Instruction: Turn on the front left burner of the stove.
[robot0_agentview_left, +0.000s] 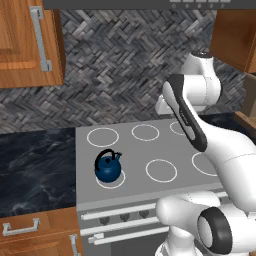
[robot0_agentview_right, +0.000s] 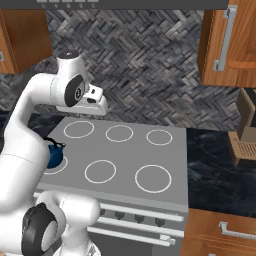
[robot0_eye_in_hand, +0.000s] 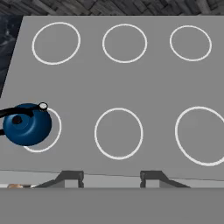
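Sitting on the front left burner (robot0_eye_in_hand: 54, 131), blue kettle (robot0_eye_in_hand: 27, 124), white ring.

obstacle: blue kettle (robot0_agentview_left: 108, 168) sitting on the front left burner (robot0_eye_in_hand: 49, 139) | free: remaining stove (robot0_agentview_right: 127, 150) rings bare — open above | front: knob row (robot0_agentview_left: 124, 216) unobstructed

- Blue kettle (robot0_agentview_left: 108, 167), upright, black handle.
- Dark marble counter (robot0_agentview_left: 35, 165) either side.
- Wooden cabinets (robot0_agentview_right: 227, 42) above.
- Herringbone backsplash (robot0_agentview_left: 115, 60) behind.
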